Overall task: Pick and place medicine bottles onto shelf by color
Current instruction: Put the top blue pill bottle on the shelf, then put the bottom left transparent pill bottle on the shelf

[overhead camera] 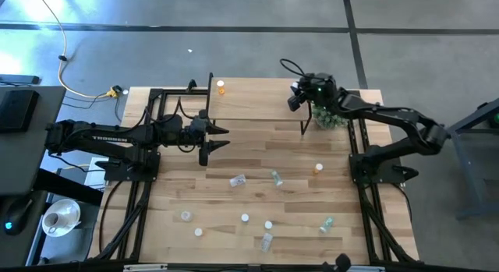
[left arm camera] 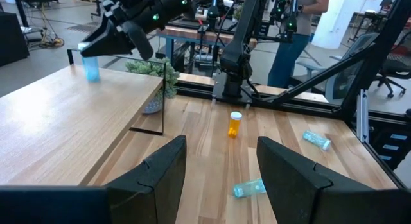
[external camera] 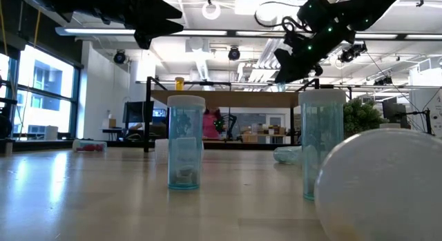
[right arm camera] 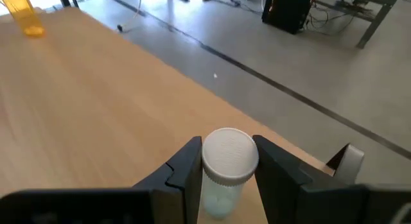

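Note:
The shelf [overhead camera: 257, 100] stands at the table's far edge, with an orange bottle [overhead camera: 221, 87] upright at its left end. My right gripper [overhead camera: 299, 98] is over the shelf's right end, shut on a blue-tinted bottle with a white cap [right arm camera: 229, 153]; the bottle also shows in the left wrist view [left arm camera: 92, 68]. My left gripper [overhead camera: 220, 136] hovers open and empty by the shelf's near left side. Several bottles lie or stand on the table's near half, among them an orange one [overhead camera: 318, 170] and blue ones [overhead camera: 238, 180] [overhead camera: 275, 177]. My right gripper pinches the bottle's body just under its white cap [right arm camera: 218, 185] between its two fingers [right arm camera: 187, 166]. The fingers slant down from above. The bottle stands upright, its base [left arm camera: 93, 77] at the shelf board; whether it rests on the board, I cannot tell.
A spiky green plant [overhead camera: 327, 116] stands by the shelf's right end, close to my right arm. More bottles [overhead camera: 185, 216] [overhead camera: 245, 218] [overhead camera: 327, 224] [overhead camera: 267, 241] are scattered near the front edge. A person stands beyond the table in the left wrist view [left arm camera: 292, 38].

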### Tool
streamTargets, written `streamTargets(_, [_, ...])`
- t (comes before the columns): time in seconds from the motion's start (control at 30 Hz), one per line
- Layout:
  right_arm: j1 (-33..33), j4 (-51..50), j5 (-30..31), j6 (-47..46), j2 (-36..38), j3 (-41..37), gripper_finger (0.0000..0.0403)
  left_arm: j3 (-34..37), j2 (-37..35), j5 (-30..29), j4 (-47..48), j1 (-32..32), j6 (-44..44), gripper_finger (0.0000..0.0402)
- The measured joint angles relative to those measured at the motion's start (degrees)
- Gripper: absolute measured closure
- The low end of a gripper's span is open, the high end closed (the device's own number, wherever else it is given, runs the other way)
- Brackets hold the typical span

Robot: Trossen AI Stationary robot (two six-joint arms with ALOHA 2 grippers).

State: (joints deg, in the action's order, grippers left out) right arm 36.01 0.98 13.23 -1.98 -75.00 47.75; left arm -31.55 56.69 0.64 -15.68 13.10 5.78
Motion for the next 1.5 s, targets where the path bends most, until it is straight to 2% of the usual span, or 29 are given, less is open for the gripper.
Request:
streamTargets(0.43, [-0.04, 0.17, 0.24, 0.46, -0.40, 0.00, 0.0287, 0.00, 0.00, 0.00, 0.02, -0.01, -0.37, 0.0220])
streamTargets(0.83, [-0.04, 0.36, 0.24, 0.46, 0.12, 0.00, 0.0212, 0.00, 0.00, -0.01, 0.37, 0.00, -0.39, 0.0220])
streamTargets(1.17, [-1.14, -1.01, -0.54, 0.32, 7.24, 0.00, 0.0202, 0.00, 0.00, 0.00, 1.31, -0.02, -0.42, 0.0220])
streamTargets(1.5, [-9.12, -12.39, -0.85, -0.76, 17.09, 0.00, 0.0203, 0.00, 0.00, -0.34, 4.35, 0.00, 1.18, 0.0220])
